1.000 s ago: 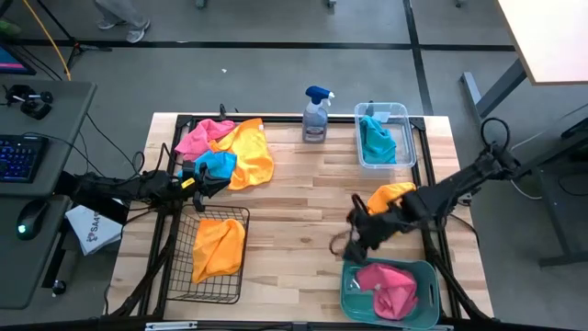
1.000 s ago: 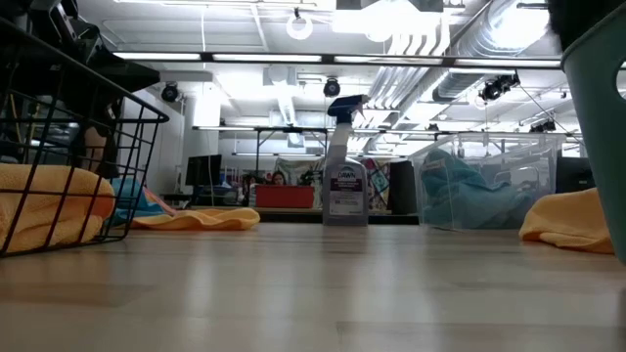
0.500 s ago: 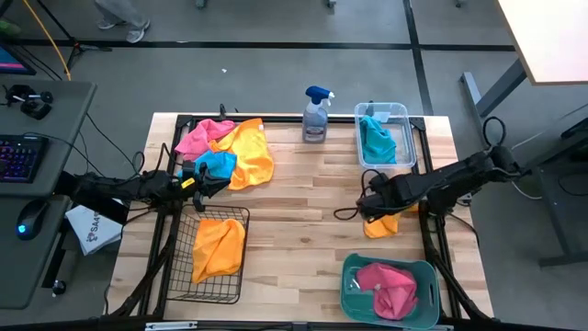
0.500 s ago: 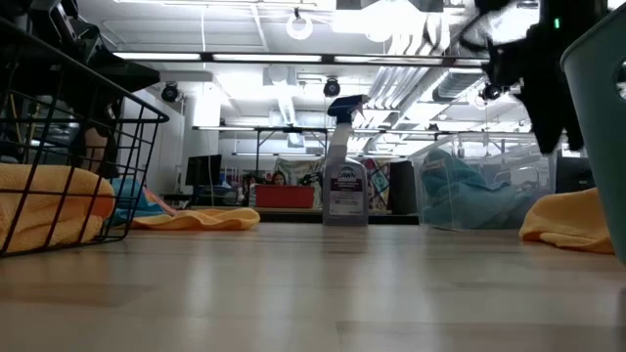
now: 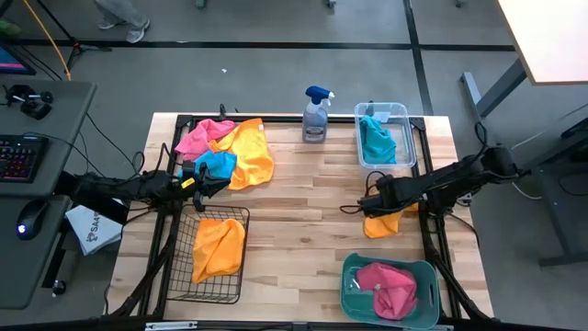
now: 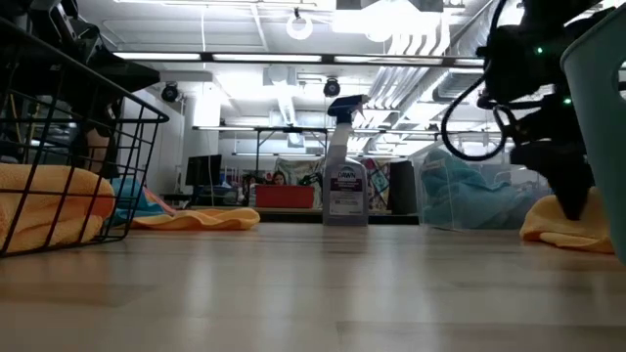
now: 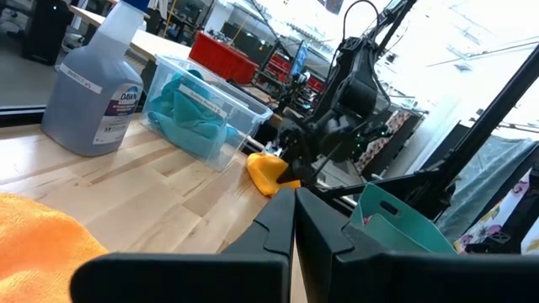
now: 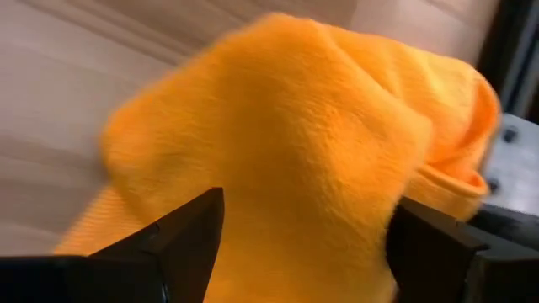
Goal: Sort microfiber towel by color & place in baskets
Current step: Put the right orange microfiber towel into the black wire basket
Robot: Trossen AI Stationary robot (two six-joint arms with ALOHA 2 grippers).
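Note:
My right gripper (image 5: 375, 210) is open and low over a crumpled orange-yellow towel (image 5: 384, 224) near the table's right edge. Its fingers stand on either side of the towel's raised hump (image 8: 286, 126). My left gripper (image 5: 198, 177) waits shut at the left edge beside a pile of pink (image 5: 204, 135), orange-yellow (image 5: 251, 153) and turquoise (image 5: 219, 165) towels. The black wire basket (image 5: 176, 276) holds an orange-yellow towel (image 5: 219, 246). A turquoise towel lies in the clear tub (image 5: 401, 112), a pink one in the teal basket (image 5: 427, 303). My right gripper comes at the orange-yellow towel's hump (image 8: 354, 194) from above, pointing down, one finger (image 8: 181, 240) on each side. The towel lies on the table (image 6: 558, 220). I cannot tell whether the fingers touch it.
A grey spray bottle with a blue trigger (image 5: 316, 115) stands at the far edge, left of the clear tub. Bare wood lies across the table's middle (image 5: 303, 211). The teal basket sits just nearside of my right gripper. A desk with keyboard and mouse stands beyond the left edge.
My right gripper has moved from beside the teal basket toward the far and right edges, over the orange-yellow towel, and has come down onto it. The towel stays on the table.

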